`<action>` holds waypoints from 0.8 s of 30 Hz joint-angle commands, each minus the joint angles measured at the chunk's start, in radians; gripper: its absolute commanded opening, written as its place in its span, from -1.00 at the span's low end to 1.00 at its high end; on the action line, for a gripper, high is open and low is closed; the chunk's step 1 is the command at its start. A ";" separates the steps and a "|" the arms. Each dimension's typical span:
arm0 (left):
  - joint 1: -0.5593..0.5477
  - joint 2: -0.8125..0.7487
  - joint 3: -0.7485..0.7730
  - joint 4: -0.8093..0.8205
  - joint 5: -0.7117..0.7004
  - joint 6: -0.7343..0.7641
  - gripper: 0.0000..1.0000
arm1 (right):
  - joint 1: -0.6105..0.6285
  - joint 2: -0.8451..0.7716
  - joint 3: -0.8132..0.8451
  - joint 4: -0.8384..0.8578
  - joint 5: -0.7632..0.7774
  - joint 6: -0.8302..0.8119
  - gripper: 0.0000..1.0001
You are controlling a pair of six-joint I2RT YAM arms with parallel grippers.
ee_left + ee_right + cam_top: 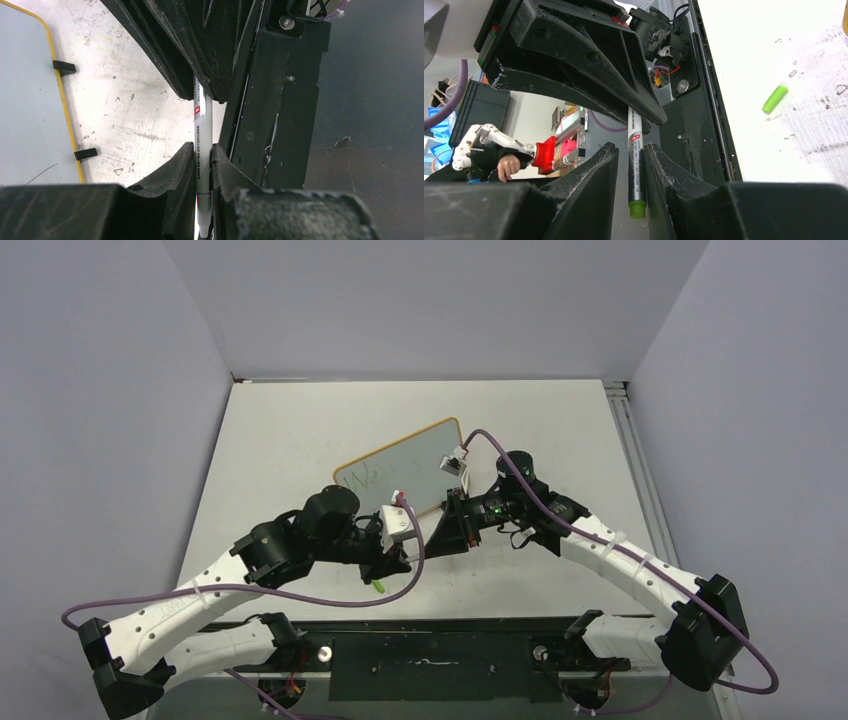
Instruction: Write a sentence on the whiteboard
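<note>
The whiteboard (400,472) lies tilted at the table's centre, with a yellow frame and black feet. A few green letters of the sentence (373,479) sit at its left end. The board's edge also shows in the left wrist view (30,100). My left gripper (398,560) (202,146) is shut on a white marker (202,125), just in front of the board. My right gripper (447,533) (630,146) stands around the marker's green-ended tail (635,175). One finger touches it and a gap shows at the other. The marker's tip shows past my left gripper's fingers.
A loose green cap (378,586) (774,98) lies on the table near the front edge, below the left gripper. A dark strip (430,660) runs along the near edge between the arm bases. Grey walls close in the sides and back.
</note>
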 commanded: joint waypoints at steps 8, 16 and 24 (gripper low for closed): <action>0.027 0.013 0.050 -0.011 0.031 0.024 -1.00 | 0.021 0.002 0.026 0.022 -0.037 -0.024 -0.60; 0.043 0.017 0.049 0.019 0.001 -0.002 -0.90 | 0.016 -0.010 0.030 0.017 0.027 -0.041 -0.89; 0.128 -0.018 0.097 0.095 -0.066 -0.080 1.00 | 0.003 -0.096 0.106 -0.239 0.568 -0.261 -0.89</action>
